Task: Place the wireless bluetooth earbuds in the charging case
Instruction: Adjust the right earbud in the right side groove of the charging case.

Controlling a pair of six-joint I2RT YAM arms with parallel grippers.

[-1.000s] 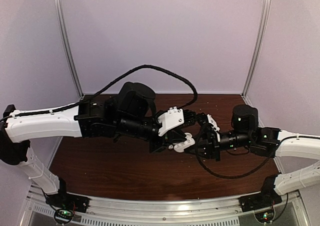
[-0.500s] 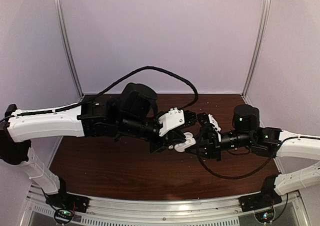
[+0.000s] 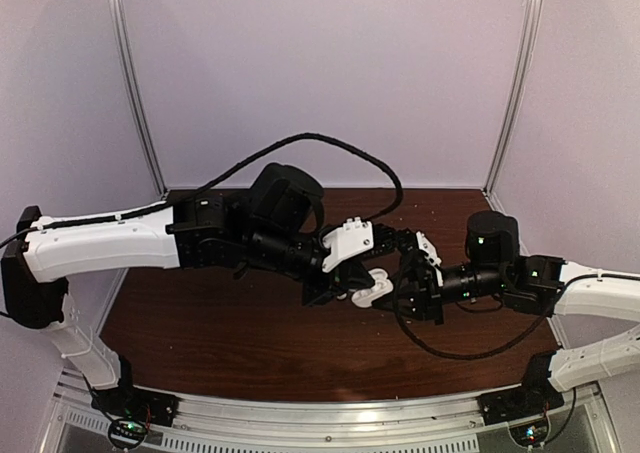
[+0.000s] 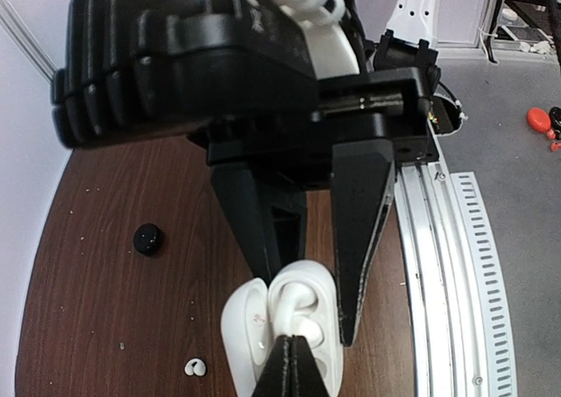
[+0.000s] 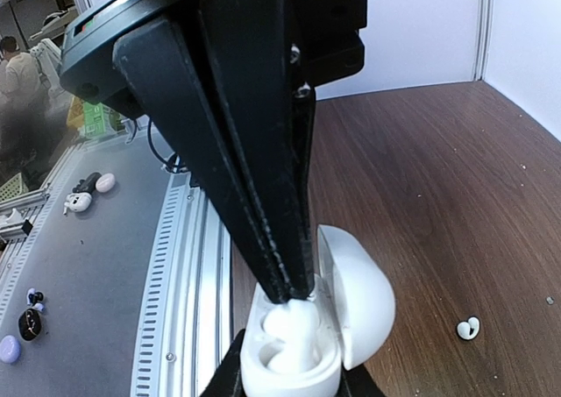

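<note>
My right gripper [image 5: 294, 378] is shut on the base of the white charging case [image 5: 355, 302], whose lid stands open and which is held above the table. One white earbud [image 5: 294, 322] lies in the case's well. My left gripper [image 4: 294, 343] is shut, its joined fingertips resting on that earbud [image 4: 299, 308] from above. A second white earbud [image 4: 195, 368] lies loose on the brown table, also seen in the right wrist view [image 5: 468, 329]. In the top view both grippers meet at the case [image 3: 373, 287] over the table's middle.
A small black round piece [image 4: 147, 238] lies on the table behind and to the right of the case. The metal rail [image 4: 443, 265] runs along the table's near edge. White booth walls [image 3: 330, 73] close the back and sides.
The left gripper's jaws have closed fully and its arm has shifted slightly right, tips now down on the earbud in the case. The right arm keeps hold of the case.
</note>
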